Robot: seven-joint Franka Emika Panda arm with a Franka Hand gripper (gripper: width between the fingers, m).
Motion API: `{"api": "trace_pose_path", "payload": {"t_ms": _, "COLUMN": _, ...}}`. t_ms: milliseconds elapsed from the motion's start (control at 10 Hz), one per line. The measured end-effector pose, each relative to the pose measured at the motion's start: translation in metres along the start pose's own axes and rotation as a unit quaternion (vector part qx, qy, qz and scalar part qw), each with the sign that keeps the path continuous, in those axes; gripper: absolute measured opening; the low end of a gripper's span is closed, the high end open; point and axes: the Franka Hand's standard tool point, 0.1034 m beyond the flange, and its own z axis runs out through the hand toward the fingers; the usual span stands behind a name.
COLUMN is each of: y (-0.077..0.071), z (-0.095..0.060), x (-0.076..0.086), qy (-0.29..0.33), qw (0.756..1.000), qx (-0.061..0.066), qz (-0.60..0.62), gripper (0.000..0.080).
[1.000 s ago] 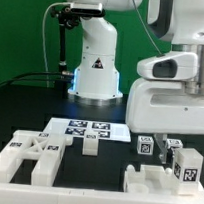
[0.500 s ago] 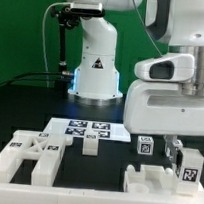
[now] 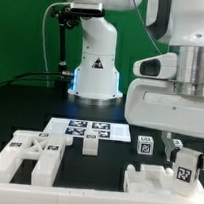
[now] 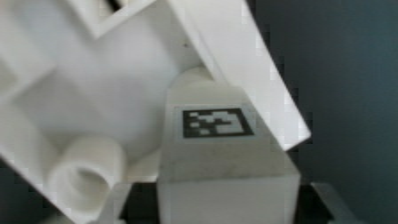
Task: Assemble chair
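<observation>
My gripper (image 3: 182,157) hangs at the exterior view's right and is shut on a white square chair post (image 3: 185,171) with a black-and-white tag. It holds the post just over a blocky white chair part (image 3: 148,182) at the front right. In the wrist view the post (image 4: 217,150) fills the space between the dark fingers (image 4: 143,200) of my gripper (image 4: 217,208), with a white panel (image 4: 107,80) and a round peg (image 4: 80,178) behind it. A slotted white panel (image 3: 25,156) lies at the front left. A small tagged part (image 3: 144,145) stands beside the gripper.
The marker board (image 3: 87,131) lies flat in the middle of the black table. The robot's white base (image 3: 97,59) stands behind it, with a black cable at the back left. A green wall is behind.
The wrist has turned a lot and the held post has shifted slightly lower and toward the exterior view's left. The other parts have not moved.
</observation>
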Motion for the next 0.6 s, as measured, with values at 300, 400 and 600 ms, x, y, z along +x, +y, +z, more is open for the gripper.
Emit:
{"api": "trace_pose_path", "payload": {"t_ms": 300, "y": 0.0046, "z": 0.0012, "x": 0.0019, "qy": -0.015, "qw": 0.983, "qx": 0.007, "qz": 0.184, "gripper": 0.0288}}
{"api": "trace_pose_path", "payload": {"t_ms": 400, "y": 0.0055, "z": 0.0013, "x": 0.0013, "qy": -0.018, "qw": 0.970, "qx": 0.006, "qz": 0.241, "gripper": 0.0288}}
{"api": "trace_pose_path", "payload": {"t_ms": 600, "y": 0.0055, "z": 0.0015, "x": 0.0000, "qy": -0.020, "qw": 0.961, "qx": 0.004, "qz": 0.277, "gripper": 0.0288}}
